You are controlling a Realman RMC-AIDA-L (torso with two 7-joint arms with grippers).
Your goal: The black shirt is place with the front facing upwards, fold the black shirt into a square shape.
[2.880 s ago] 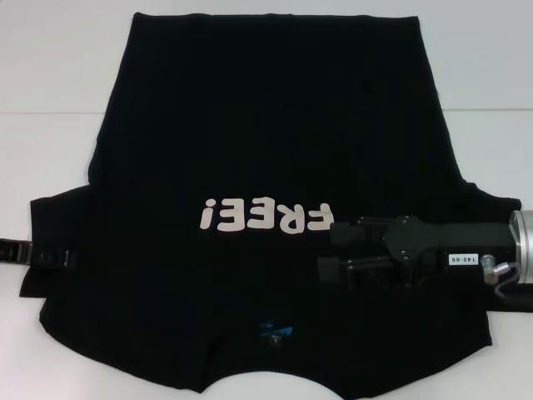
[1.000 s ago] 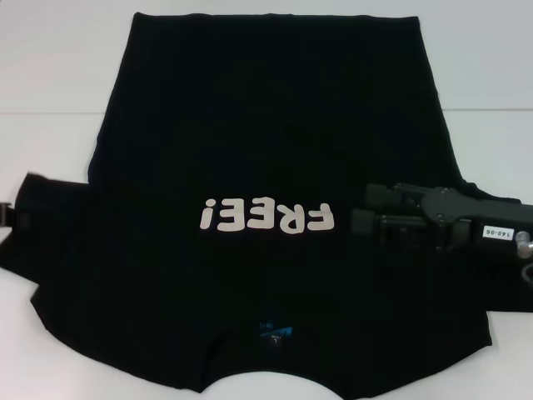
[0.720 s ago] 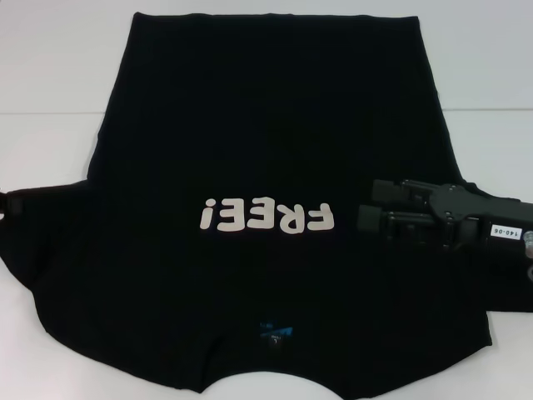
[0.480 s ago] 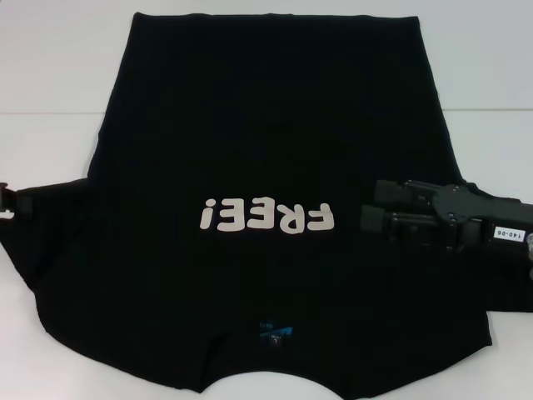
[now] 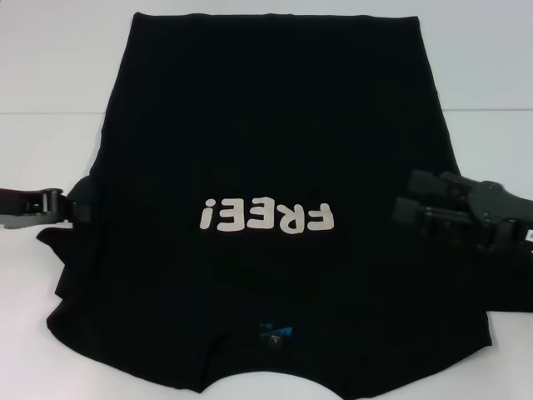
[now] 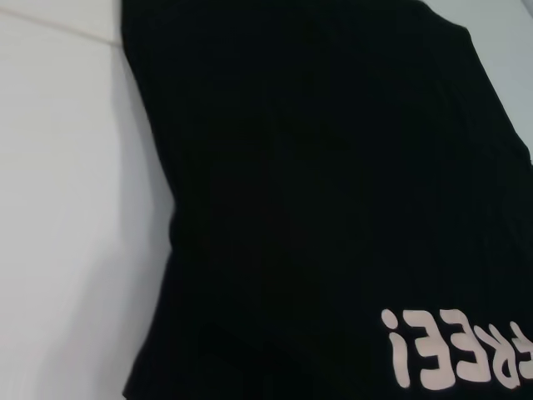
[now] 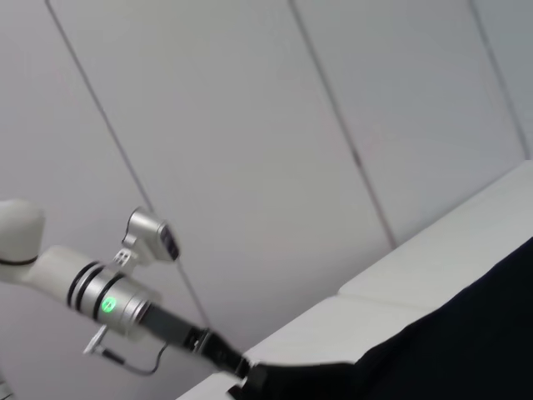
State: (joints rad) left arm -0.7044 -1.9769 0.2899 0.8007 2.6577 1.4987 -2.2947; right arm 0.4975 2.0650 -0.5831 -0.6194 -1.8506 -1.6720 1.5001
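Shirt: the black shirt (image 5: 275,150) lies face up on your white desk (image 5: 50,75).
Left gripper (image 5: 73,208): jaws clamped on the bunched left sleeve.
Right gripper (image 5: 410,200): over the right sleeve; its jaws are open.

Head camera: high, facing forward and down on the whole black shirt (image 5: 266,167) on the surface (image 5: 50,75). Left wrist camera: close, low over the shirt's edge, sharing the "FREE!" print (image 6: 458,346). Right wrist camera: angled up toward the wall (image 7: 250,125), catching the left tool (image 7: 254,379).
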